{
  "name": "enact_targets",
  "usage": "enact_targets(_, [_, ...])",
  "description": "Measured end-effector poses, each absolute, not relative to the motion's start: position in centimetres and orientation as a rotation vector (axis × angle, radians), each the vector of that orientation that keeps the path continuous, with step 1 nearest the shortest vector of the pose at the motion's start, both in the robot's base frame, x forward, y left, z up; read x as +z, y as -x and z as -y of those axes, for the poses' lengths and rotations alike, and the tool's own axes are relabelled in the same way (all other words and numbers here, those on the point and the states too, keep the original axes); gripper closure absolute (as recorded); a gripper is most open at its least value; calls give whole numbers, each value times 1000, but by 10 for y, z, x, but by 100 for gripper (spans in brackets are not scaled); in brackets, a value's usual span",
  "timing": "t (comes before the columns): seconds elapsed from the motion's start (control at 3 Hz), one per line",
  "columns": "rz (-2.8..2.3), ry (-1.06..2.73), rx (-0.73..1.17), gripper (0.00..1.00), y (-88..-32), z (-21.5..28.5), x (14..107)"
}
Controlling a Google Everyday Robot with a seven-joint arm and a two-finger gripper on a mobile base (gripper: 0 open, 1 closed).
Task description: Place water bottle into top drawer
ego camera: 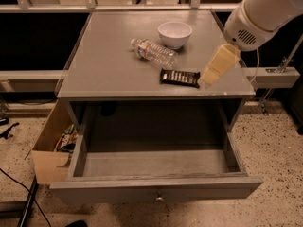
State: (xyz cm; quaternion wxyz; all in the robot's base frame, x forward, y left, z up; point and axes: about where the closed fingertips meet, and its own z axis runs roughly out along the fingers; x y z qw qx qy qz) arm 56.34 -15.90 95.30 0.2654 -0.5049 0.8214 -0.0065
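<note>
The water bottle point(154, 52), clear and ribbed with a white cap and a thin reddish band, lies on its side on the grey table top, just left of the white bowl. The top drawer point(156, 189) is pulled out wide below the table top, and its inside looks empty; a small round knob sits on its front. My gripper point(214, 70) hangs from the white arm at the upper right, above the table's right part, right of the bottle and apart from it.
A white bowl point(174, 34) stands at the back of the table top point(104, 65). A dark snack bar point(179, 77) lies near the front edge, close to the gripper. A tan cardboard box point(49, 145) stands on the floor left of the drawer.
</note>
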Motion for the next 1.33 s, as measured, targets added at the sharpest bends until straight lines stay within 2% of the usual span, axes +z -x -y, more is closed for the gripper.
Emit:
enact_targets(0.33, [-2203,1319,3,0,-572,155,953])
enact_targets(1.33, [-2184,1197,143,0,-657,75,940])
